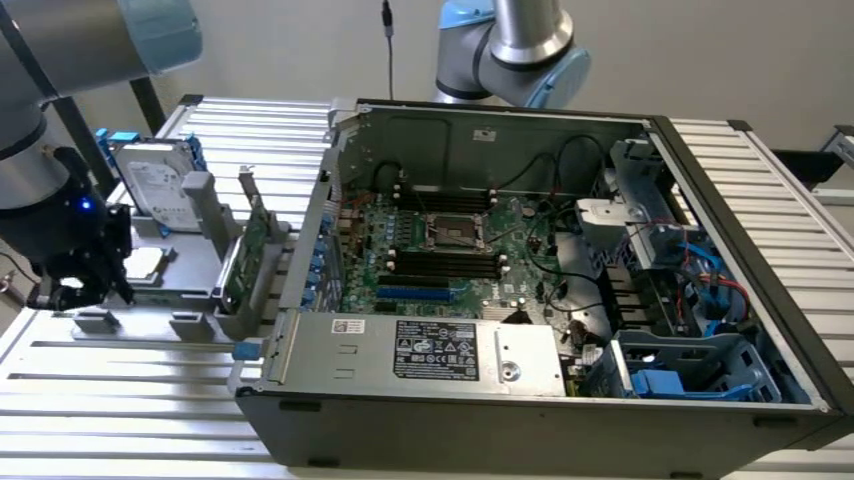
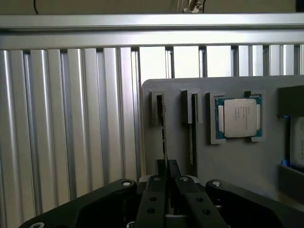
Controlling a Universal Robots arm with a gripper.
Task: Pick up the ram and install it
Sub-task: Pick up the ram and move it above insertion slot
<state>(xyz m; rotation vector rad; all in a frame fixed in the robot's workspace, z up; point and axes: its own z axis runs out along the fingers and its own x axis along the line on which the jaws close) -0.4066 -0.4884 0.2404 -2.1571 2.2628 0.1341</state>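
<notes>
The ram (image 2: 165,137) shows edge-on as a thin dark strip in line with its slot in the grey holder (image 2: 237,166). My gripper (image 2: 167,166) is right over it, black fingers (image 2: 154,190) pressed together on the strip's near end, so it is shut on the ram. In the exterior view the gripper (image 1: 80,290) hangs low at the left end of the holder (image 1: 200,270), beside the open computer case (image 1: 534,400). I cannot tell whether the ram has left its slot.
A second thin stick (image 2: 194,128) stands in the neighbouring slot, with a square silver processor (image 2: 238,118) beyond it. On the holder also stand a hard drive (image 1: 154,190) and a green expansion card (image 1: 251,255). Inside the case lies the motherboard (image 1: 441,250).
</notes>
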